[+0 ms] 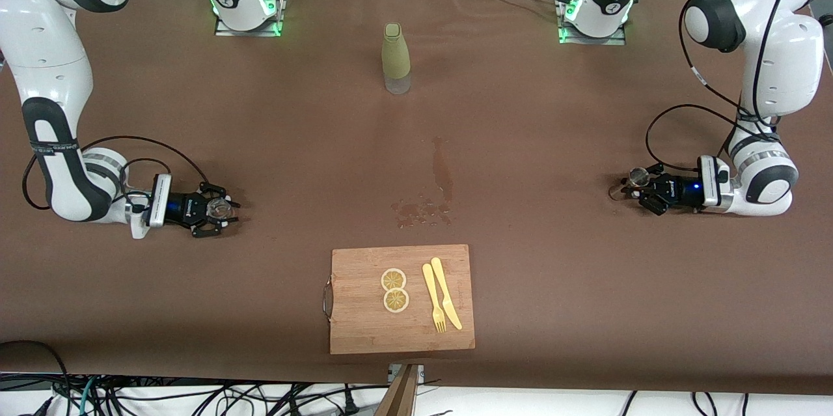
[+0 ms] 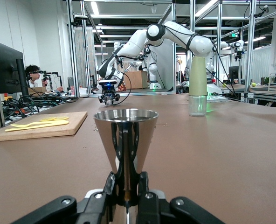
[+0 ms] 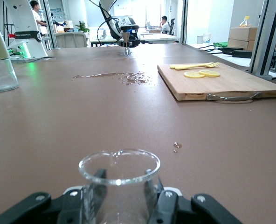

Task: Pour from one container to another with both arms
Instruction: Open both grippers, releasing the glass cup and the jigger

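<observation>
Steel is gripped low by the closed left gripper (image 1: pixel 634 189): a conical metal cup (image 2: pixel 125 133), stiff, light and slick, at middle right of the front view. At middle left, a fragile glass beaker (image 3: pixel 119 179) sits between the right gripper's (image 1: pixel 221 209) parted fingers. Between them lie a spill (image 1: pixel 429 208), a bottle (image 1: pixel 396 58) and a cutting board (image 1: pixel 364 331).
</observation>
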Controlling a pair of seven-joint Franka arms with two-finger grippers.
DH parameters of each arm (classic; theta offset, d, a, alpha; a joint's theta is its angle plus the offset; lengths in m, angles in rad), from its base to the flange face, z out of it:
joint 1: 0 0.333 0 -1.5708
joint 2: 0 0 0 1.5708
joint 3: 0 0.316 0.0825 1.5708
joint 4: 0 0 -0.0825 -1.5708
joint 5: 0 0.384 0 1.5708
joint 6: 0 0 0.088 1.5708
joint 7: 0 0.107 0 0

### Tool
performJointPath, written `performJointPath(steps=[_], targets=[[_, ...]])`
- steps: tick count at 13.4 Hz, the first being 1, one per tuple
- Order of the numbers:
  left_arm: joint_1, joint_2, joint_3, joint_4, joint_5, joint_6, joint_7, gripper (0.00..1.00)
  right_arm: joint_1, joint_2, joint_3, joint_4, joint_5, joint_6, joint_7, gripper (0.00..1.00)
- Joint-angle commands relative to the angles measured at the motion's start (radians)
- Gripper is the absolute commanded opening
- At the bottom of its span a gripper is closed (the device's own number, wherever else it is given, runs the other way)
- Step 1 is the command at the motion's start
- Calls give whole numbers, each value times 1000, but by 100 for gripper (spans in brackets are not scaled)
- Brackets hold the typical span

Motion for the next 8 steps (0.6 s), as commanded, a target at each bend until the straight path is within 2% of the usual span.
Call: performJointPath(steps=[1, 4, 6, 7, 8], targets=[[0, 18, 8, -12, 19, -15, 116, 0, -22, 6, 14, -1, 14, -18, 4, 100], [2, 32, 9, -6, 19, -11, 116, 1, -39, -5, 4, -1, 2, -19, 14, 100], [2, 35, 9, -6, 19, -8, 117, 14, -39, -10, -39, 0, -13, -44, 50, 100], [2, 38, 11, -4, 17, -8, 119, 64, -39, -19, -58, 3, -33, -67, 88, 100], [2, 40, 12, 0, 15, -8, 116, 100, -39, -35, -71, 5, -51, -77, 126, 100]])
